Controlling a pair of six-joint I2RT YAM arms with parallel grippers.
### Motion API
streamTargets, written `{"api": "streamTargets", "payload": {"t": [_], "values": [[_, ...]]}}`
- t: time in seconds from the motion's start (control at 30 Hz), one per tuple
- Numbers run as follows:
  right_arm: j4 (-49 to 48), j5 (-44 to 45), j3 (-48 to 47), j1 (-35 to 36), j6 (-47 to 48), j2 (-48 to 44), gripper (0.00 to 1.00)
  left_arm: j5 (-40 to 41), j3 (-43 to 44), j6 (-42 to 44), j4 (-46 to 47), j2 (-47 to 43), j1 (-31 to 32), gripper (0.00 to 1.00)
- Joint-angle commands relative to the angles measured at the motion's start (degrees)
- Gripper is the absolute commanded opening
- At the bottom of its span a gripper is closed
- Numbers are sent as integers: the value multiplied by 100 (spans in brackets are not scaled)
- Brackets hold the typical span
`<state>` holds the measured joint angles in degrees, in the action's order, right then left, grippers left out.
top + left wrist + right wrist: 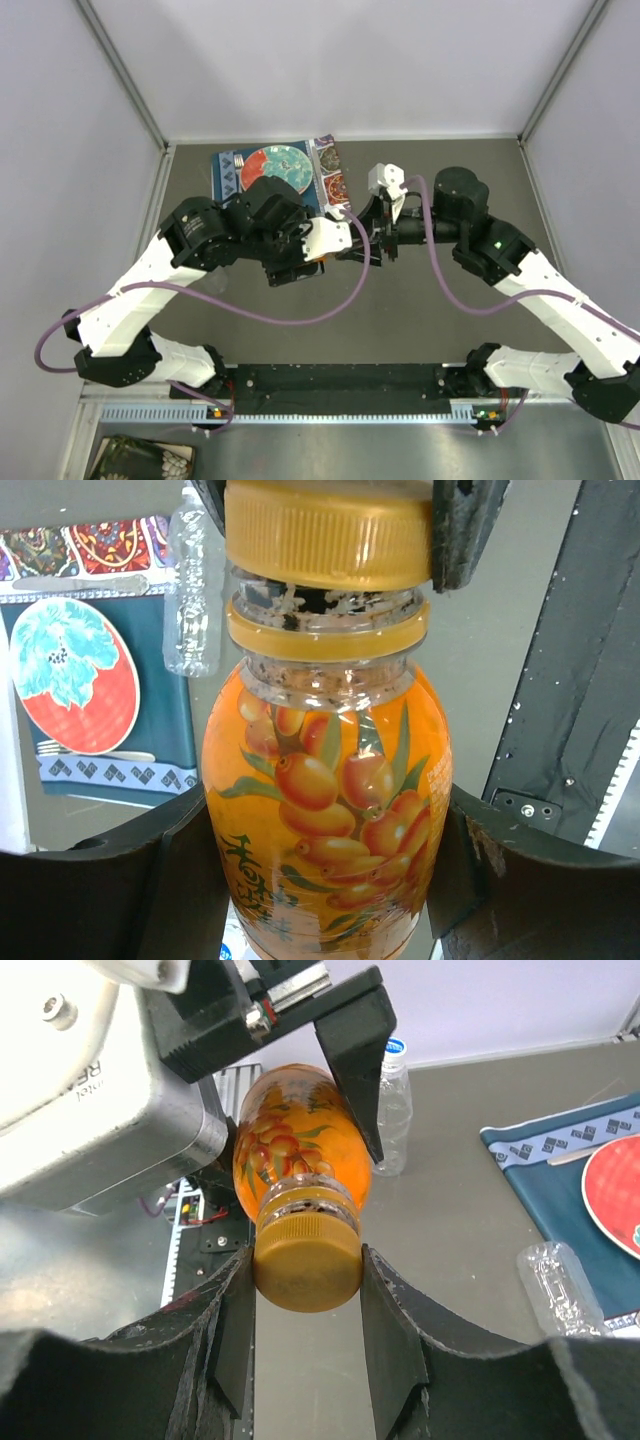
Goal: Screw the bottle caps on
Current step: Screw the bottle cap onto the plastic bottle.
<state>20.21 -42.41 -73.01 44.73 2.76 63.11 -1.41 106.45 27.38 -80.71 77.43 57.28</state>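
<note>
Grey bench; left tool clamps orange bottle; right tool, from three o'clock, pinches amber cap. Best keep cap square while twisting.

Overhead; wrist views close on orange bottle

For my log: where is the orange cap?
Right wrist view, centre: the orange cap sits atop the orange bottle, clamped in the right gripper; the left gripper holds that bottle.

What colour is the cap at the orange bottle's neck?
The cap is amber-orange, shows best in the left wrist view.
</note>
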Motion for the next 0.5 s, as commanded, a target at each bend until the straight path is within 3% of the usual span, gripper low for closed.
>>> {"api": "streamTargets", "payload": {"t": [0.0,0.47], "values": [[-623,172,51,132,-514,43,24,317,349,-163,-33,53,-6,0],[-615,-715,-345,185,-751,439,25,35,420,57,-86,71,20,0]]}}
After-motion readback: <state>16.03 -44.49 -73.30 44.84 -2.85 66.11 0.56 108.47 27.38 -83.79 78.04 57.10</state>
